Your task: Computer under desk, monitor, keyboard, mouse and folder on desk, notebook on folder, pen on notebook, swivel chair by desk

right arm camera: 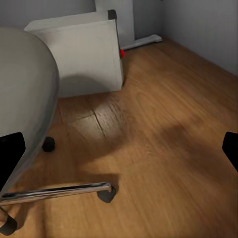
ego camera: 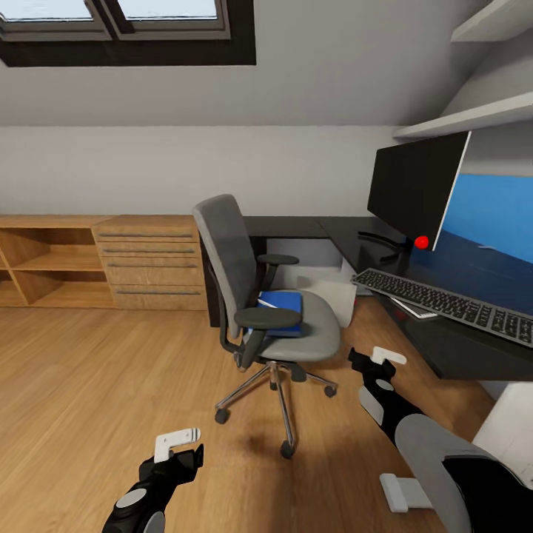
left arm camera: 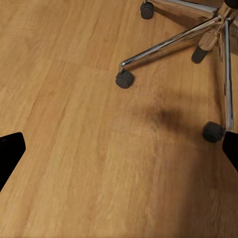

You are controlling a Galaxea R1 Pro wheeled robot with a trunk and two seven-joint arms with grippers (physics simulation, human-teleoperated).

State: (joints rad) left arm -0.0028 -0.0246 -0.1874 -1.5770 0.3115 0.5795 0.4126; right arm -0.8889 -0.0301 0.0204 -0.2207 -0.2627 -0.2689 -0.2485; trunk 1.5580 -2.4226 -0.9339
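Note:
The grey swivel chair (ego camera: 255,296) stands on the floor left of the black desk (ego camera: 444,348), with the blue folder (ego camera: 282,308) lying on its seat. The monitor (ego camera: 414,192) and keyboard (ego camera: 448,302) are on the desk. A thin pale-edged item, likely the notebook (ego camera: 414,309), pokes out under the keyboard. The light-grey computer (ego camera: 326,285) (right arm camera: 84,54) sits under the desk. My left gripper (ego camera: 179,443) (left arm camera: 119,153) hangs open over the floor near the chair's base (left arm camera: 173,42). My right gripper (ego camera: 385,360) (right arm camera: 119,148) is open, low beside the seat (right arm camera: 25,89). Mouse and pen are out of view.
A light-wood drawer chest (ego camera: 152,259) and open shelving (ego camera: 44,266) line the back wall at left. White wall shelves (ego camera: 463,118) hang above the monitor. Chrome chair legs with castors (right arm camera: 59,191) spread over the wood floor (ego camera: 89,385).

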